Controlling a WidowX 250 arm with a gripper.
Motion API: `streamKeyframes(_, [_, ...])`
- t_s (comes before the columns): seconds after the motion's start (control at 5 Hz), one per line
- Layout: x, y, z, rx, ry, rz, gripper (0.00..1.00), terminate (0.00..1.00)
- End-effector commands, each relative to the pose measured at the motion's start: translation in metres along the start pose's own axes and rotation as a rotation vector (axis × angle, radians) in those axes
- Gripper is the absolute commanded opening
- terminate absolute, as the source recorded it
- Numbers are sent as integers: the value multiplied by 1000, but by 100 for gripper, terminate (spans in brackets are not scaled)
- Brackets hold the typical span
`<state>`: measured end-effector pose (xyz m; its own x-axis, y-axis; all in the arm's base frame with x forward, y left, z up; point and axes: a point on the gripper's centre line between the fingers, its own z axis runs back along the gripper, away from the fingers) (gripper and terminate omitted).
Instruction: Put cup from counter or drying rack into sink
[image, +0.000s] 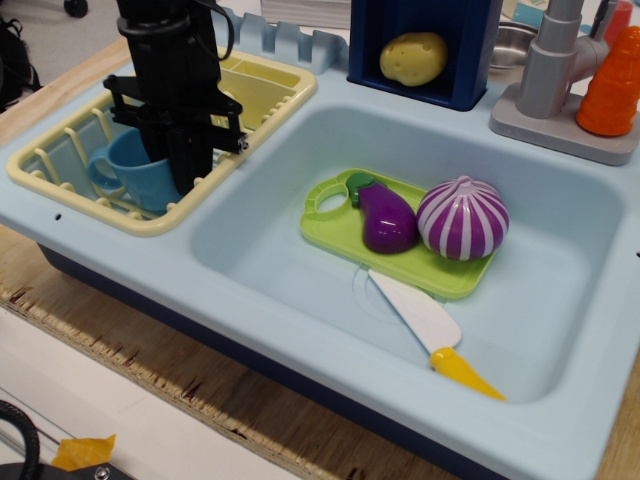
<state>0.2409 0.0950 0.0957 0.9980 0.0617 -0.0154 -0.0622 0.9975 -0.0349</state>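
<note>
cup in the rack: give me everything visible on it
The cup is a small blue mug, plastic by its look, with a loop handle on the side facing the camera's left. It sits in the pale yellow drying rack, upright or slightly tilted, mouth up. The black pincer comes down at its right side and covers part of the rim; one finger seems to reach inside the cup, so a grip on the wall looks likely, though whether it is clamped cannot be told. It is not yet in the sink.

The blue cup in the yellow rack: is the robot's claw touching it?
Touching. The single camera view shows the gripper with its black jaws down over the rim of the cup, no gap visible, in the drying rack.
</note>
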Motion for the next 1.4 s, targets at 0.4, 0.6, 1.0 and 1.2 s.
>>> streamKeyframes(0.4, [0, -32, 89, 89, -125, -27, 0, 0])
streamKeyframes(0.6, [-18, -60, 99, 62, -149, -81, 0, 0])
streamKeyframes(1.0, [-46, -105, 67, -52, -106, -220, 0, 0])
streamKeyframes(1.2, [-47, -124, 58, -111, -113, -297, 0, 0])
